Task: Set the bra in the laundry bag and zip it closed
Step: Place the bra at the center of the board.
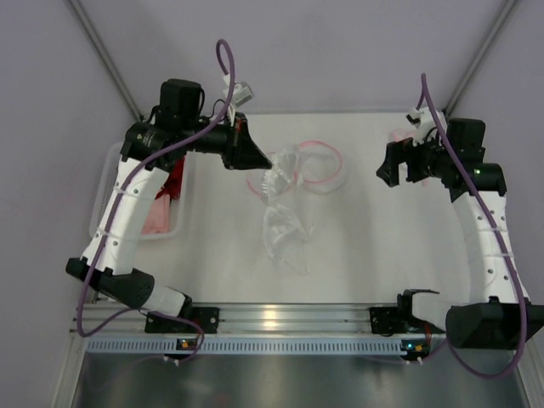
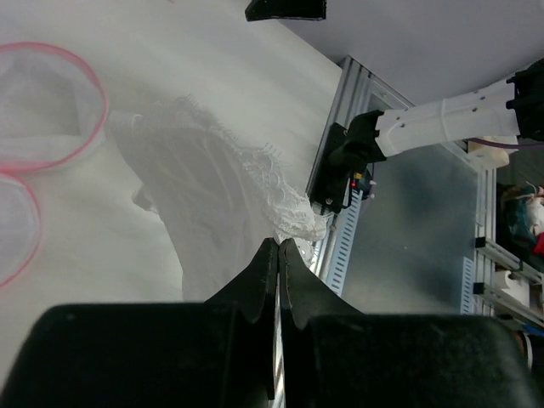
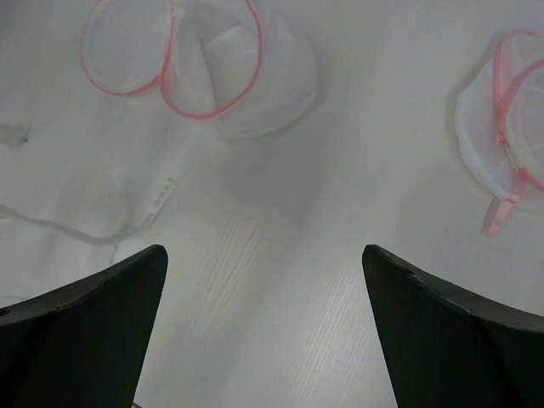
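Observation:
The bra (image 1: pixel 283 223) is white, sheer and lacy, and stretches down the table's middle. My left gripper (image 1: pixel 265 161) is above its far end, shut on the lace edge; in the left wrist view the bra (image 2: pixel 223 170) runs right up to the closed tips of the left gripper (image 2: pixel 279 242). The laundry bag (image 1: pixel 319 166), white mesh with a pink rim, lies open just right of that gripper. It also shows as the laundry bag (image 2: pixel 47 106) and the laundry bag (image 3: pixel 223 75). My right gripper (image 1: pixel 388 173) hovers open right of the bag; the right gripper (image 3: pixel 263 255) holds nothing.
A second pink-trimmed mesh bag (image 3: pixel 501 127) lies at the far right, near the back edge (image 1: pixel 396 134). A clear bin (image 1: pixel 109 191) with red and pink garments stands at the table's left. A thin bra strap with its tag (image 3: pixel 160 194) trails on the table near the right gripper.

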Robot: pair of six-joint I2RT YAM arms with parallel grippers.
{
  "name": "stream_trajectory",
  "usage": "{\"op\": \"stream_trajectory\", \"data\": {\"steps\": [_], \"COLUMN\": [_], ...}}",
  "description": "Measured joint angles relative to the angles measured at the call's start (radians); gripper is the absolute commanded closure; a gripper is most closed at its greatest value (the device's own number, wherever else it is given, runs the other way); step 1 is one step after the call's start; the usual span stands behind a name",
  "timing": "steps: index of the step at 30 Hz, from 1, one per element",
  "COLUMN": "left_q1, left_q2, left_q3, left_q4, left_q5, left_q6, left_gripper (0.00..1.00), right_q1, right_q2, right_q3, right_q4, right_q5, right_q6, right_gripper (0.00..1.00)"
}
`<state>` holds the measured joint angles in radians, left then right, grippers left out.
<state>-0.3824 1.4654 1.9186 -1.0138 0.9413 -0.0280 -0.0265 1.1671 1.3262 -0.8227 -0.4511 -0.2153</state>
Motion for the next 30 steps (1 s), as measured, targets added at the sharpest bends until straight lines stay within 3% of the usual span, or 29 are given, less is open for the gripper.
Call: {"op": "stream_trajectory", "data": {"steps": [8, 11, 15, 19, 24, 30], "left_q1": [-0.024, -0.024, -0.006, 0.032, 0.071, 0.072], "left_q2": [-0.038, -0.133, -0.304, -0.443, -0.507, -0.493], "left_q3": [-0.254, -0.467, -0.751, -0.918, -1.009, -1.017], "left_q4": [0.116, 0.241, 0.394, 0.504, 0.559, 0.557], "left_q5": [0.038, -0.024, -0.161, -0.349, -0.552, -0.805], "left_q6": [-0.023, -0.080, -0.164, -0.214, -0.253, -0.336], "left_gripper": [1.00, 1.00, 1.00, 1.00, 1.00, 1.00], "right_q1": [-0.019, -0.021, -0.022, -0.022, -0.019, 0.037], "right_q2": [-0.016, -0.017, -0.017, -0.016, -0.015, -0.016], "right_q3": [-0.026, -0.031, -0.046, -0.075, -0.125, -0.210], "right_q4": [-0.040, -0.055, -0.079, -0.109, -0.118, -0.080], "right_q5": [-0.059, -0.098, -0.165, -0.217, -0.267, -0.304], "right_q6": [-0.037, -0.050, -0.072, -0.091, -0.103, -0.098], "right_gripper": [0.01, 0.01, 0.01, 0.01, 0.01, 0.07]}}
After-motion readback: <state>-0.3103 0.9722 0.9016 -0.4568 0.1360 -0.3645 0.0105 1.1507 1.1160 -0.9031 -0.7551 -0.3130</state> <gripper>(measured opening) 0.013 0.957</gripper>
